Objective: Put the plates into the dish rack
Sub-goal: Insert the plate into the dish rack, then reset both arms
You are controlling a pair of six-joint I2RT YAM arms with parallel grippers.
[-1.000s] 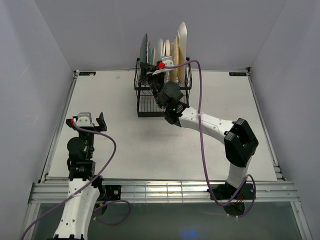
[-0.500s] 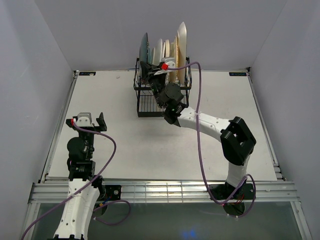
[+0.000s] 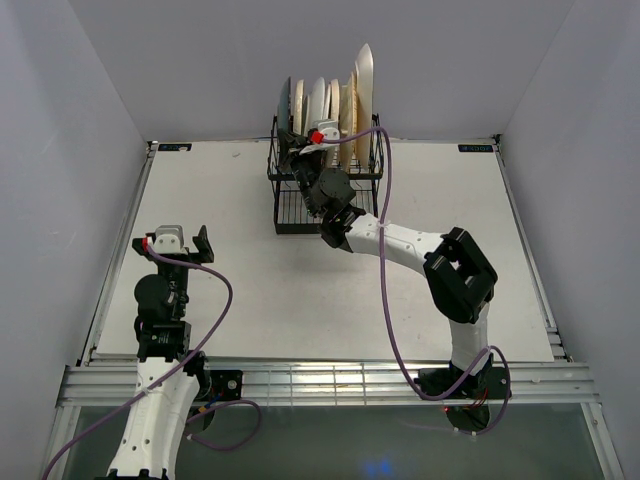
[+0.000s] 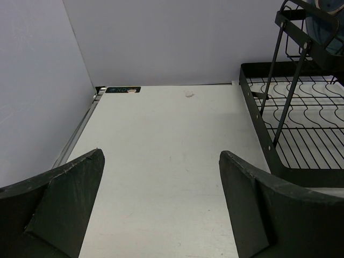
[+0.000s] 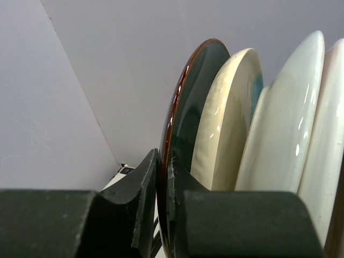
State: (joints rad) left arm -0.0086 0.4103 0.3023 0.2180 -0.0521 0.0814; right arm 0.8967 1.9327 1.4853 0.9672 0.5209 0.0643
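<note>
The black wire dish rack (image 3: pixel 285 212) stands at the table's far middle, with several plates upright in its upper tier. My right gripper (image 3: pixel 302 150) reaches into the rack's left end and is shut on the rim of the dark teal plate (image 3: pixel 286 100). In the right wrist view the jaws (image 5: pixel 162 161) pinch the brown-edged teal plate (image 5: pixel 188 107), which stands upright right beside a cream plate (image 5: pixel 228 118) and a white plate (image 5: pixel 287 118). My left gripper (image 3: pixel 183 240) is open and empty over the table's left side. The left wrist view (image 4: pixel 161 161) shows bare table between its fingers.
The rack's grid base (image 4: pixel 306 134) shows at the right of the left wrist view, with nothing on its near part. White walls enclose the table on the left, back and right. A metal rail (image 3: pixel 320 380) runs along the near edge.
My right arm has pushed further left into the rack, and the teal plate has gone down and a little left, its top further from the other plates. The left arm has not moved.
</note>
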